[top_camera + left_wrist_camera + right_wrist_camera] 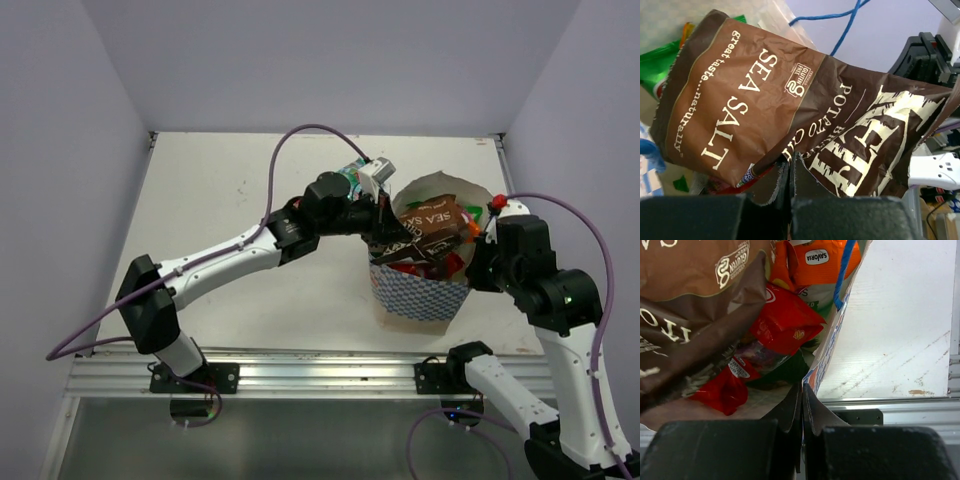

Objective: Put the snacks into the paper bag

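The step in hand looks like seating the brown crisp bag (765, 100) in the paper bag (420, 296), which stands on the table (220, 200) between the two arms, brim-full of packets. The left hand (790, 172) has its fingers pressed together, and they seem to pinch the crisp bag's lower edge. The packet spreads away from the fingertips and lies tilted across the top of the pile. The right hand (802, 400) is closed too, its tips meeting the paper bag's right wall at the rim, so it looks to be holding that wall.

To do this well, the left hand should push the crisp bag down and inward, past the rim, before letting go. The packet is wide and puffy and sits high, so released as it lies it could slide out over the edge. The right hand's hold matters, since the paper is light and may tip or buckle under a push. Watch the blue string handle (845, 25) just beyond the crisp bag, and the red packet (785, 320) and orange packet (815, 265) underneath, close against the right wall
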Tool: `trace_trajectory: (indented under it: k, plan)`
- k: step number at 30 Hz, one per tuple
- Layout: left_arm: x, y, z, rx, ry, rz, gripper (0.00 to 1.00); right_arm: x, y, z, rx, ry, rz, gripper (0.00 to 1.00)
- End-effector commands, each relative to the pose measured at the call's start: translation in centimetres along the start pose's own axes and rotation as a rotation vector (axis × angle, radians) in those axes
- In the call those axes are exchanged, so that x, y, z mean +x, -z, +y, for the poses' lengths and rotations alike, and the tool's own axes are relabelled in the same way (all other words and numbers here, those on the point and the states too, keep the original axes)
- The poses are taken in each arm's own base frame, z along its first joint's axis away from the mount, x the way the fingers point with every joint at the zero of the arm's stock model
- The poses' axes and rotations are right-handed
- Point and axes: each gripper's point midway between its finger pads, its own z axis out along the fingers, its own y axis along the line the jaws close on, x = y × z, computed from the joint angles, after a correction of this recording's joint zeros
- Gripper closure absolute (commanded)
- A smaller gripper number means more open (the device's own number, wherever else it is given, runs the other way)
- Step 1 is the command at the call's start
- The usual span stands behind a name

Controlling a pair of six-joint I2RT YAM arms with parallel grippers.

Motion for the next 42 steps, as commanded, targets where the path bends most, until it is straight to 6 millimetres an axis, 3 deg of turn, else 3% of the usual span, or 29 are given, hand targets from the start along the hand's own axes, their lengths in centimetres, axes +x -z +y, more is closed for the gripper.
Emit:
trace_trajectory:
  k: [1, 5, 7, 9, 10, 11, 12, 13, 14, 15, 18, 22, 25, 27, 28, 29, 30, 31, 33, 34, 35, 36, 37, 38, 39, 40, 41, 42]
  plan:
    - [-1.7, 1.1, 0.8, -0.079, -0.064, -0.084, 1.0, -0.7, 0.7, 0.8, -0.054, 0.002, -0.034, 1.0]
    - [-1.1, 0.3, 5.6, -0.296, -0.054, -0.077, 1.0, -0.7, 0.8, 0.8, -0.054, -0.004, -0.039, 1.0]
    - [-2.7, -0.4, 5.3, -0.302, -0.067, -0.094, 0.94, -0.7, 0.9, 0.8, -0.055, -0.007, -0.04, 1.0]
    - [-4.1, -0.9, 4.8, -0.308, -0.098, -0.124, 0.81, -0.7, 0.9, 0.8, -0.052, -0.007, -0.041, 1.0]
    - [-5.9, -1.2, 3.1, -0.287, -0.124, -0.161, 0.77, -0.7, 0.8, 0.8, -0.052, -0.008, -0.041, 1.0]
    - [-6.1, -1.3, 3.6, -0.329, -0.132, -0.155, 0.77, -0.7, 0.8, 0.8, -0.053, -0.008, -0.041, 1.0]
    - [-5.0, -2.6, 4.8, -0.36, -0.143, -0.111, 0.77, -0.7, 0.7, 0.9, -0.055, -0.01, -0.04, 1.0]
    - [-6.3, -3.2, 3.4, -0.342, -0.157, -0.121, 0.77, -0.8, 0.8, 0.9, -0.056, -0.013, -0.043, 1.0]
    - [-5.0, -3.3, 5.3, -0.425, -0.147, -0.065, 0.78, -1.0, 0.8, 1.0, -0.057, -0.014, -0.046, 1.0]
    - [-3.1, -4.7, 7.0, -0.46, -0.141, -0.001, 0.78, -1.1, 0.7, 1.0, -0.057, -0.016, -0.047, 1.0]
    - [-0.1, -5.7, 8.9, -0.532, -0.132, 0.13, 0.8, -1.2, 0.8, 1.0, -0.056, -0.018, -0.053, 1.0]
    - [2.4, -5.9, 8.1, -0.557, -0.183, 0.219, 0.81, -1.1, 0.9, 0.9, -0.051, -0.021, -0.054, 1.0]
    - [3.0, -5.7, 7.2, -0.589, -0.246, 0.238, 0.82, -1.1, 0.9, 0.9, -0.052, -0.023, -0.054, 1.0]
    - [1.7, -5.0, 5.5, -0.575, -0.276, 0.193, 0.8, -1.1, 0.9, 0.9, -0.051, -0.021, -0.054, 1.0]
    - [-0.2, -5.0, 4.2, -0.547, -0.291, 0.121, 0.76, -1.1, 0.9, 0.8, -0.05, -0.023, -0.053, 1.0]
    - [-1.9, -4.4, 3.0, -0.538, -0.301, 0.062, 0.7, -1.1, 1.0, 0.8, -0.051, -0.024, -0.056, 1.0]
    - [-5.2, -2.9, 0.4, -0.501, -0.313, -0.034, 0.63, -1.0, 0.9, 0.9, -0.053, -0.024, -0.052, 1.0]
    - [-8.1, -2.0, -1.7, -0.471, -0.319, -0.129, 0.41, -0.9, 1.0, 0.9, -0.054, -0.024, -0.052, 1.0]
    - [-13.4, 1.5, -5.0, -0.461, -0.328, -0.293, 0.23, -0.9, 1.0, 0.9, -0.055, -0.025, -0.05, 1.0]
    - [-16.5, 3.5, -7.4, -0.432, -0.325, -0.399, 0.04, -0.9, 1.0, 0.9, -0.056, -0.027, -0.051, 1.0]
    - [-19.2, 6.9, -9.0, -0.444, -0.325, -0.503, 0.0, -0.9, 1.0, 0.8, -0.054, -0.025, -0.05, 1.0]
    - [-20.6, 8.7, -9.7, -0.455, -0.324, -0.563, 0.0, -0.9, 1.1, 0.8, -0.054, -0.025, -0.051, 1.0]
    - [-21.6, 10.5, -8.9, -0.526, -0.308, -0.64, 0.0, -0.9, 1.1, 0.8, -0.053, -0.026, -0.052, 1.0]
    - [-22.6, 13.9, -9.3, -0.562, -0.305, -0.709, 0.0, -1.0, 1.2, 0.8, -0.053, -0.026, -0.053, 1.0]
    - [-22.9, 15.6, -8.0, -0.628, -0.291, -0.748, 0.0, -1.0, 1.3, 0.8, -0.053, -0.024, -0.053, 1.0]
    - [-20.7, 15.3, -4.2, -0.733, -0.288, -0.709, 0.0, -1.0, 1.3, 0.8, -0.053, -0.024, -0.055, 1.0]
    - [-20.3, 17.3, -2.6, -0.781, -0.219, -0.737, 0.0, -1.1, 1.4, 0.8, -0.054, -0.025, -0.058, 1.0]
    - [-20.4, 19.0, 2.2, -0.881, -0.188, -0.73, 0.0, -1.1, 1.4, 0.9, -0.057, -0.022, -0.059, 1.0]
